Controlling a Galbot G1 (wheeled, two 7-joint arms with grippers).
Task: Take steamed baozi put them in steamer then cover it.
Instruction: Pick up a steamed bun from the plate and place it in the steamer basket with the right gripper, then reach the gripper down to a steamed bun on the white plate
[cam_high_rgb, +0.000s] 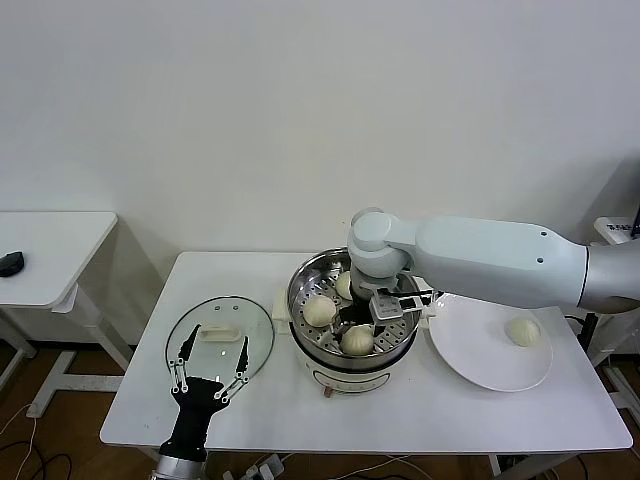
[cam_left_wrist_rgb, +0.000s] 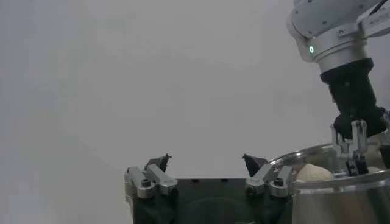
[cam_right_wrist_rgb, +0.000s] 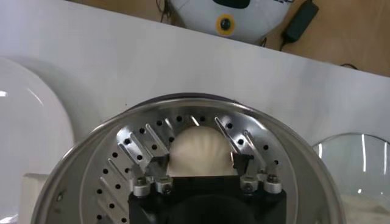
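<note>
The steamer (cam_high_rgb: 312, 352) stands mid-table with three baozi on its perforated tray: one on the left (cam_high_rgb: 319, 310), one at the back (cam_high_rgb: 344, 285) and one at the front (cam_high_rgb: 357, 340). My right gripper (cam_high_rgb: 390, 308) hangs inside the pot, open. In the right wrist view its fingers (cam_right_wrist_rgb: 239, 159) straddle a baozi (cam_right_wrist_rgb: 198, 149) resting on the tray (cam_right_wrist_rgb: 131, 155), with small gaps on both sides. A fourth baozi (cam_high_rgb: 523, 330) lies on the white plate (cam_high_rgb: 480, 365). The glass cover (cam_high_rgb: 222, 345) lies flat to the left of the steamer. My left gripper (cam_high_rgb: 210, 375) stands open at the cover's near edge, holding nothing.
The plate sits right of the steamer, close to its handle. A second white table (cam_high_rgb: 50, 250) stands at the far left with a dark object on it. A white appliance (cam_right_wrist_rgb: 244, 15) and cables lie on the floor beyond the table edge.
</note>
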